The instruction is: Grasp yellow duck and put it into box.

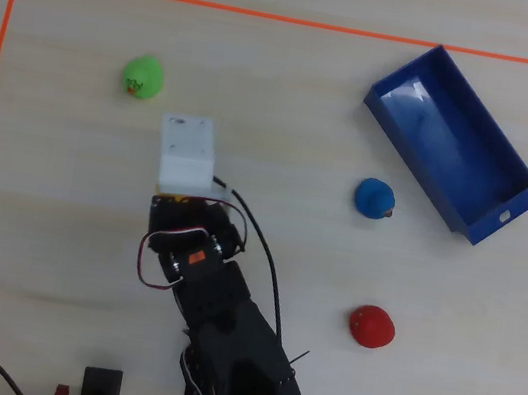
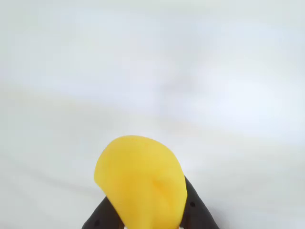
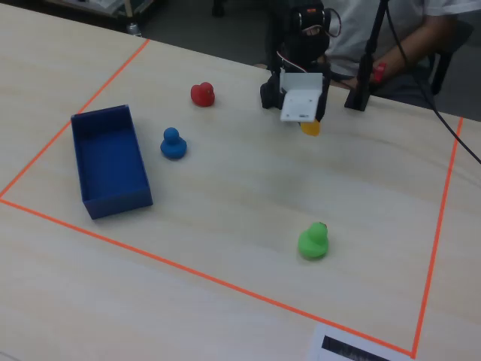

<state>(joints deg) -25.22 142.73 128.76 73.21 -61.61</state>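
Yellow duck [image 2: 140, 181] filled the lower middle of the wrist view, pinched between the two dark fingers [image 2: 193, 210] of the hand [image 2: 143, 224]; only blurred pale table [image 2: 152, 71] behind it, so it looked lifted, though height was unclear.

Overhead view: duck nearly hidden under the white wrist block [image 1: 187, 154], just a yellow sliver [image 1: 177, 200] at its lower edge. Box [image 1: 497, 218] sat well apart at upper right, empty, with the blue duck [image 1: 374, 198] just beside its near wall; red duck [image 1: 371, 326] lower right, green duck [image 1: 143, 76] upper left.

Fixed view: duck [image 3: 310, 127] hung under the block, off the table; box [image 3: 109, 197] far left, blue duck [image 3: 173, 144] between.

Risks: round duck could slip from the pinch during the long carry; a low path could knock the blue duck; an early release would miss the box's low wall.
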